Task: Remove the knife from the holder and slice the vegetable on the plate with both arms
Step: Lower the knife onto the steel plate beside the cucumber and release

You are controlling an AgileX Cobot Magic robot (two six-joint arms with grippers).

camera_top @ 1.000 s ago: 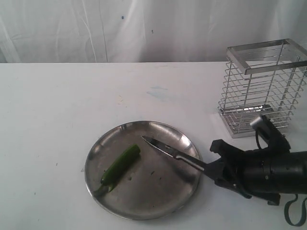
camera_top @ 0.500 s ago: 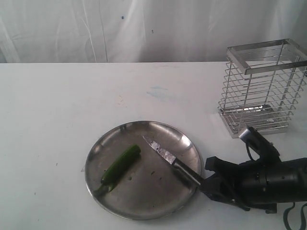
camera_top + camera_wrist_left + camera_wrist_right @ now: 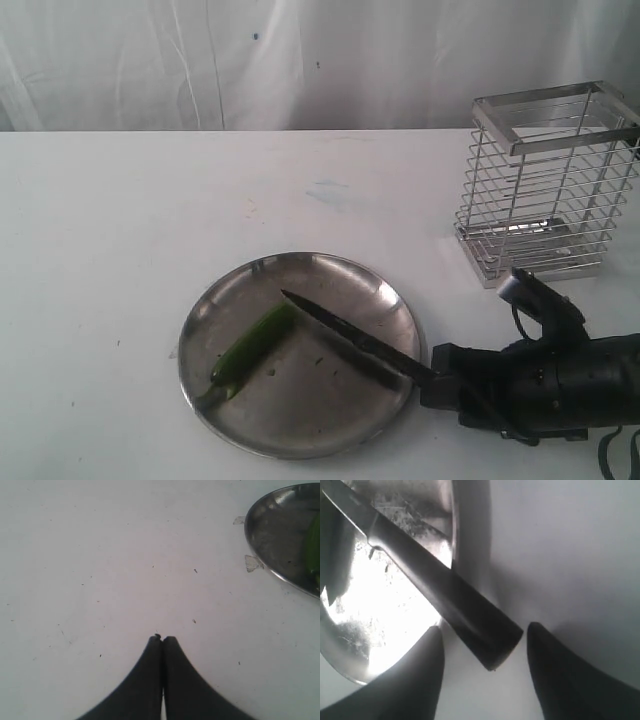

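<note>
Lying slantwise across the round shallow stainless-steel plate [image 3: 300, 425] in the lower middle of the exterior frame, the long kitchen knife with dark blade and dark grey handle [image 3: 350, 335] points its tip toward the upper left. The tip sits just beside the upper end of the slender glossy green vegetable [image 3: 252, 347]; whether the two touch cannot be told. The vegetable rests on the left half of the plate, stem end toward the lower left.

The knife's handle runs past the plate's right rim to the right end effector [image 3: 437, 375], low at the right of the frame. In the right wrist view its two black fingers [image 3: 420, 680] stand spread apart with the butt of the handle [image 3: 470, 615] between them, gripping it.

The left end effector [image 3: 162, 639] is clenched, fingertips pressed together over the bare white counter [image 3: 100, 555], with the plate's edge [image 3: 280, 530] near.

The tall square chrome wire-rack holder [image 3: 545, 180] stands upright at the upper right, well apart from the plate.
</note>
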